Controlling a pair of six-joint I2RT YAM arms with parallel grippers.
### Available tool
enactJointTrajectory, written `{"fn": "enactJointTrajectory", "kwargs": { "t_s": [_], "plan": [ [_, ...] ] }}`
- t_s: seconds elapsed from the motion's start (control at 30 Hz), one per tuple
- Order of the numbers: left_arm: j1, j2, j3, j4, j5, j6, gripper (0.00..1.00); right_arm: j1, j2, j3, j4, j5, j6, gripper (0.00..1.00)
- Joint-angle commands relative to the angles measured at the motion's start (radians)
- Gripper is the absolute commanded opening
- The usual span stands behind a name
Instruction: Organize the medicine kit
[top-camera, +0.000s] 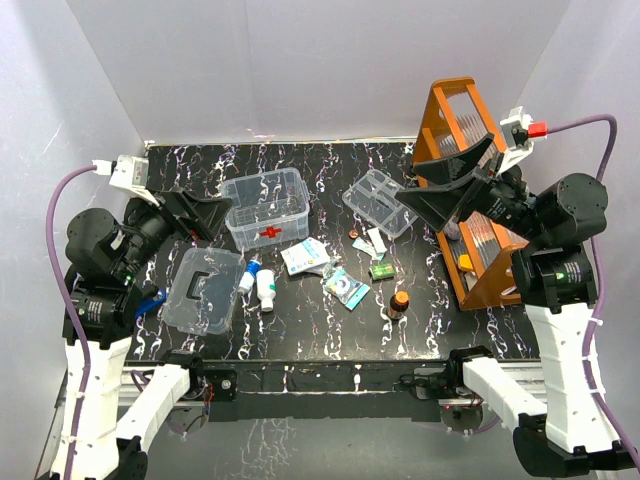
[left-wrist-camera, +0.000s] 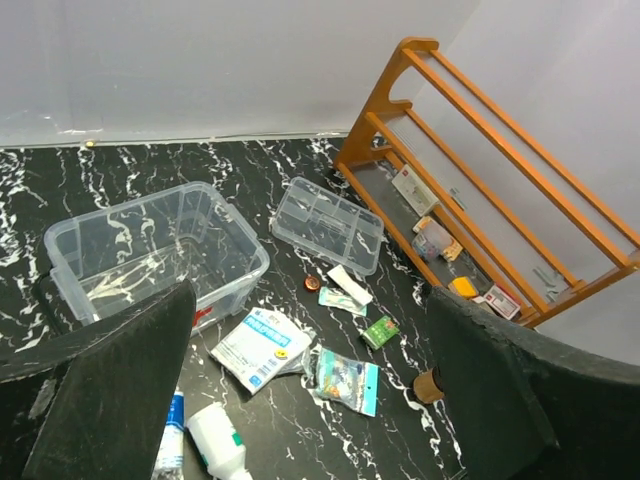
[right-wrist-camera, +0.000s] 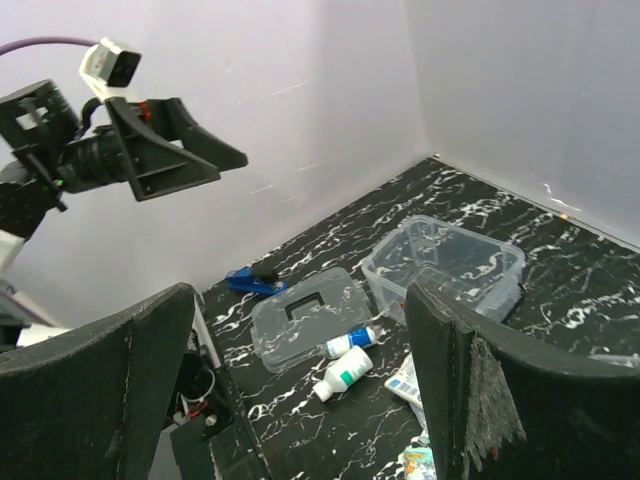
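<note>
While the left tool (top-camera: 205, 215) and right tool (top-camera: 440, 185) hang wide and empty, the clear box (top-camera: 268, 228) sits open mid-way across the bench (top-camera: 330, 330), lid (top-camera: 205, 290) near-left, tray (top-camera: 380, 203) right; the lying white bottles (top-camera: 265, 288) could roll away if clipped off-centre.

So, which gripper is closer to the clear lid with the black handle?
Left. The left gripper hangs open just beyond the lid, on the same side of the table; the right gripper is far across, beside the orange rack.
</note>
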Motion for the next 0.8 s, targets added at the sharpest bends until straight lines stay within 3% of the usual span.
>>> {"fn": "enactJointTrajectory", "kwargs": {
  "t_s": [0.0, 0.43, 0.63, 0.77],
  "plan": [
    [0.009, -0.019, -0.015, 0.064, 0.068, -0.016, 0.99, 0.003, 0.009, -0.011, 0.134, -0.131, 0.035, 0.85],
    [0.012, -0.082, -0.208, 0.057, 0.183, -0.042, 0.99, 0.129, 0.120, -0.004, 0.103, -0.166, -0.063, 0.86],
    [0.012, -0.128, -0.306, 0.027, 0.210, -0.084, 0.99, 0.253, 0.207, 0.006, 0.017, -0.028, -0.163, 0.85],
    [0.012, -0.064, -0.345, -0.070, 0.196, -0.107, 0.98, 0.376, 0.267, -0.016, -0.013, 0.112, -0.208, 0.84]
  ]
}}
